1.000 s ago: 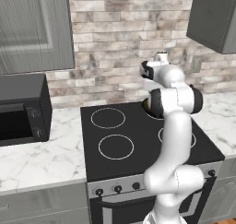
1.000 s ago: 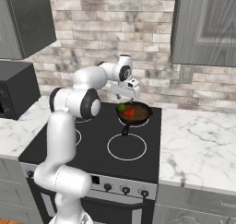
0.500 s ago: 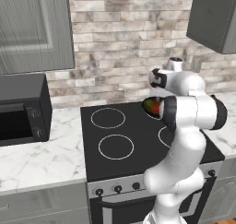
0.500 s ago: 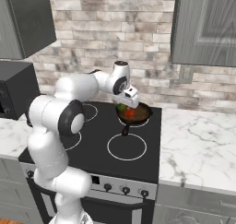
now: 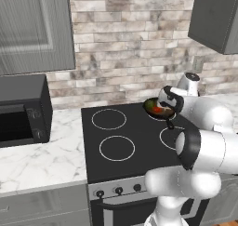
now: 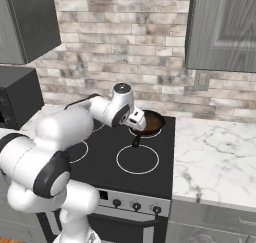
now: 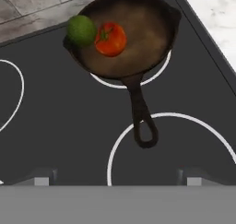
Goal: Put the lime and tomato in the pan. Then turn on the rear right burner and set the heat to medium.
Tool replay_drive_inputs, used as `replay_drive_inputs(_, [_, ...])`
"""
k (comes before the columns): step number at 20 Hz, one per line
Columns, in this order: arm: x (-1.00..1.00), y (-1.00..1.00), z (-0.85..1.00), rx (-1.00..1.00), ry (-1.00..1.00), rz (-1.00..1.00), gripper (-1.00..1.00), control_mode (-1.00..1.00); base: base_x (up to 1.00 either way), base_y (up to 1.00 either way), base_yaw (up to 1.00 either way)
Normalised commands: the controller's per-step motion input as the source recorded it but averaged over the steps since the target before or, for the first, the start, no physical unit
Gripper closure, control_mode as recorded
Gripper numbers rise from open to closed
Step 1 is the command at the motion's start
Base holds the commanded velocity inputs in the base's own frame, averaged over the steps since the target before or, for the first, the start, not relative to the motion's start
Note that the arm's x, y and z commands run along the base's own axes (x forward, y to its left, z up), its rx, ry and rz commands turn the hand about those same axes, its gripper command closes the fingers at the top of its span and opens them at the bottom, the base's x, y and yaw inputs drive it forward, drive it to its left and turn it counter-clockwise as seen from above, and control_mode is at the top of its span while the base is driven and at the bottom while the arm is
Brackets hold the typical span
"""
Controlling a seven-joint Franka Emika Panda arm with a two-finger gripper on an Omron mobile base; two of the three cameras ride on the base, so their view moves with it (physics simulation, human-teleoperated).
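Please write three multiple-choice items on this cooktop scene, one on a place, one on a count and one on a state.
1. Where does the tomato lie?
A. on the marble counter
B. in the pan, touching the lime
C. on the front left ring

2. How many round fruits are in the pan?
A. one
B. two
C. three

3. How does the pincer stand?
A. shut on the pan's handle
B. shut on the lime
C. open, holding nothing, above the cooktop

Answers:
1 B: the hand view shows the red-orange fruit on the pan's floor, against the green one at the rim.
2 B: one green and one red-orange fruit are there.
3 C: in the hand view its two tips stand far apart with bare black glass between them, short of the handle.
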Motion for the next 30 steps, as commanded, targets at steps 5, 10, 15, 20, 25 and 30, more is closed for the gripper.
replay_drive_inputs(5, [-0.44,-0.19,0.40,0.00,0.01,0.25,-1.00,-1.00,0.00,0.00,0.00])
replay_drive_inputs(10, [-0.44,-0.25,0.38,0.00,0.14,0.25,-1.00,-1.00,0.00,0.00,0.00])
replay_drive_inputs(15, [-0.43,-0.24,0.03,0.00,0.27,0.15,-1.00,-1.00,0.00,0.00,0.00])
replay_drive_inputs(20, [-0.47,-0.01,0.00,0.00,0.29,0.06,-1.00,-1.00,0.00,0.00,0.00])
replay_drive_inputs(25, [-0.50,0.00,0.00,0.00,0.19,0.06,-1.00,-1.00,0.00,0.00,0.00])
replay_drive_inputs(30, [-0.63,0.00,-0.41,0.00,-0.06,0.06,-1.00,-1.00,0.00,0.00,0.00])
